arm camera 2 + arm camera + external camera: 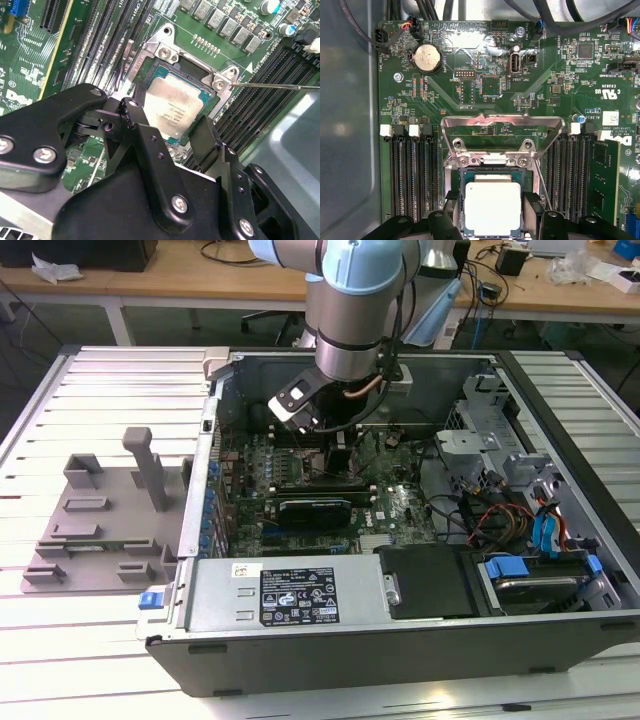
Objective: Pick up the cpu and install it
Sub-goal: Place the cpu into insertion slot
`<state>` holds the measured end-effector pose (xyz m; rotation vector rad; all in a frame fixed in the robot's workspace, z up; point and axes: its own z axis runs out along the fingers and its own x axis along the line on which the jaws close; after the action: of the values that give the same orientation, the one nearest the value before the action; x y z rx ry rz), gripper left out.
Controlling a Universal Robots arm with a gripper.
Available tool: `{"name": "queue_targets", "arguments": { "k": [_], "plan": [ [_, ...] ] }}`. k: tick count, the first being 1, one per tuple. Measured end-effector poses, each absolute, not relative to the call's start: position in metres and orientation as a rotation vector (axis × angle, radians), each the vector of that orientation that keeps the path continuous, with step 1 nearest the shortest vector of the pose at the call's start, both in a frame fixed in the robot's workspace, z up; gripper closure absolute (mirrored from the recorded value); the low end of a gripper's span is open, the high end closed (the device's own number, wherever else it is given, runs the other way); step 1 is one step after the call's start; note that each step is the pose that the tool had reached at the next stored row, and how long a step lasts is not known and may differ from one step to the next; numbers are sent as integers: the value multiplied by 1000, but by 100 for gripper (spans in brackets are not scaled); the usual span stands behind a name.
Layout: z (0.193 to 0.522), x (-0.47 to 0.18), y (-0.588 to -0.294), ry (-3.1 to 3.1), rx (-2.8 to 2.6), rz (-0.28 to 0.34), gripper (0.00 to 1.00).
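The cpu is a flat silver square with a thin green rim, lying in the motherboard socket. In both wrist views my gripper straddles it, one black finger by one edge and the other finger by the opposite edge, not yet shut on it. The first wrist view shows the cpu low in the socket recess, with the metal load plate swung open beyond it. In the exterior view the arm's wrist reaches down into the open computer case over the motherboard.
Memory slots flank the socket on both sides. A thin socket lever sticks out sideways. A coin battery sits further up the board. A grey plastic fixture with upright posts stands outside the case at the exterior view's left.
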<state>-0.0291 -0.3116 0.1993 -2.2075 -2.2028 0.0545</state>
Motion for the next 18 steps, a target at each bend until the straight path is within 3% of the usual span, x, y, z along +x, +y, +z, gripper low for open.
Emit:
{"name": "queue_targets", "arguments": {
  "k": [6, 12, 13, 15, 18],
  "plan": [
    [221, -29, -310, -2203, -2207, 55, 40],
    [256, -29, -309, -2204, -2208, 57, 77],
    [261, -29, -309, -2204, -2209, 58, 77],
    [270, -29, -308, -2206, -2211, 62, 89],
    [284, -29, -307, -2209, -2214, 69, 89]
  ]
}}
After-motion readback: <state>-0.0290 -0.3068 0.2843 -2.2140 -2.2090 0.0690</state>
